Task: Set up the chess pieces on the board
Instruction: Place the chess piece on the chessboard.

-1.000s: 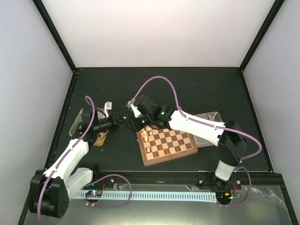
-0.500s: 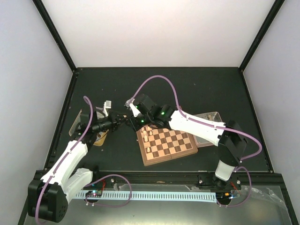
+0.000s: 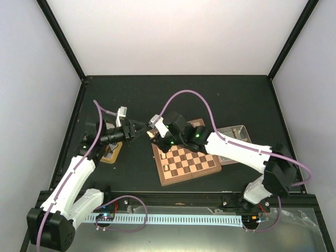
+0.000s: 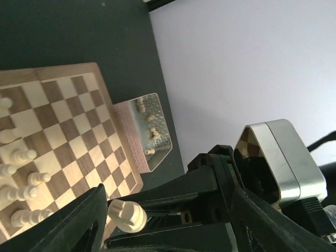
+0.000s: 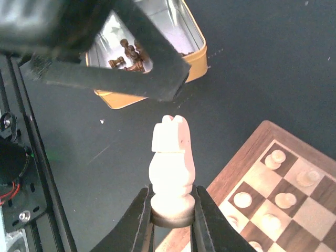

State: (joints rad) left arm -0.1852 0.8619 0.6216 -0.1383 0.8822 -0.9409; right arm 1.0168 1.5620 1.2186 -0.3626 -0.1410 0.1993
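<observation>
A pale tan knight (image 5: 170, 160) stands up between my right gripper's jaws (image 5: 171, 215), which are shut on its base; it hangs over the dark table just left of the board (image 5: 273, 210). In the left wrist view the same knight (image 4: 126, 215) sits between my left gripper's fingers (image 4: 79, 223), spread wide and not touching it. From above, the left gripper (image 3: 140, 128) and right gripper (image 3: 154, 134) meet tip to tip off the board's (image 3: 202, 167) far left corner. Several pale pieces (image 3: 165, 154) stand along its left columns.
A gold tin (image 5: 197, 65) with dark brown pieces lies on the table under the left arm, also visible from above as the tin (image 3: 111, 156). A clear tray (image 4: 164, 128) with a few pale pieces sits beyond the board's right side. A black rail runs along the table's near edge.
The left gripper has opened and let go of the pale knight. The right gripper, open a second ago, has shut on it, and both arms have shifted slightly.
</observation>
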